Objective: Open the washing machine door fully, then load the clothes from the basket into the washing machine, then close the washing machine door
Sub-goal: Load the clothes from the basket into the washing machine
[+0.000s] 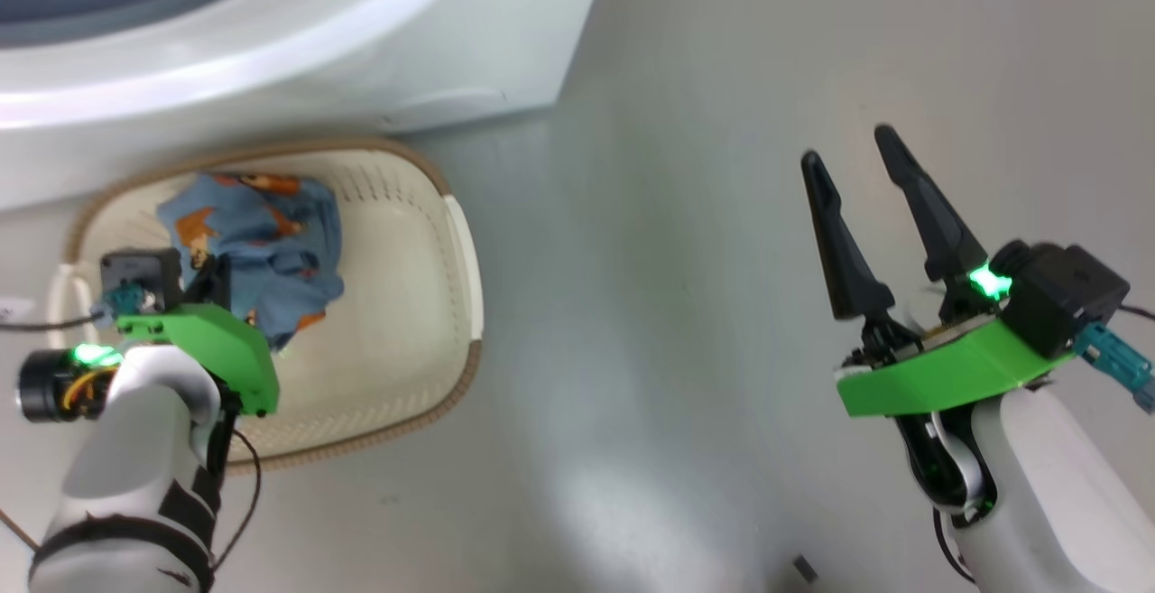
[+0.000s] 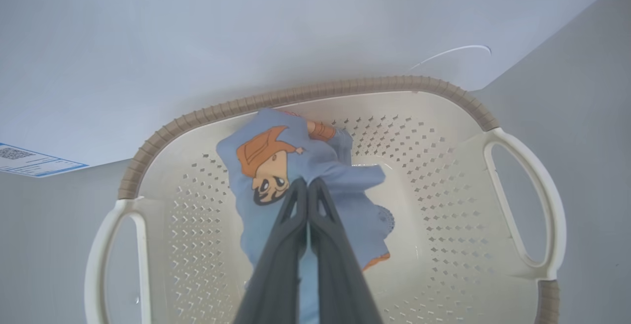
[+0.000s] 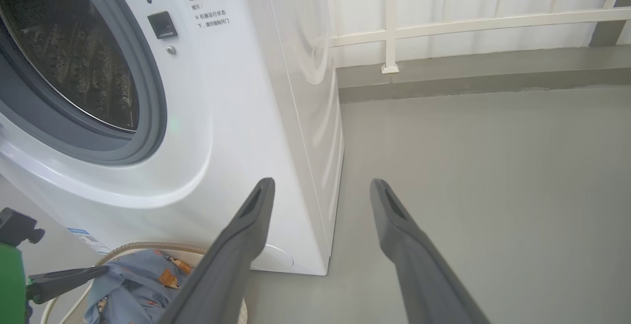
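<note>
Soft cloth clothes [image 2: 345,186]; matt plastic basket [image 2: 443,196]; glossy, perhaps metal, washing machine [image 3: 222,117].

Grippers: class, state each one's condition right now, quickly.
Left gripper: closed on the clothes.
Right gripper: open, holding nothing.

Crumpled light-blue clothes [image 2: 268,166] printed with orange cartoon figures lay bunched in the cream perforated plastic basket [image 2: 443,205] with a brown woven-look rim. It stood just before the big white washing machine [image 3: 236,117], whose steel drum [image 3: 74,57] showed uncovered.

In basket [image 2: 345,86]: clothes [image 2: 340,176] (basket frt of washer [image 3: 236,117]).
</note>
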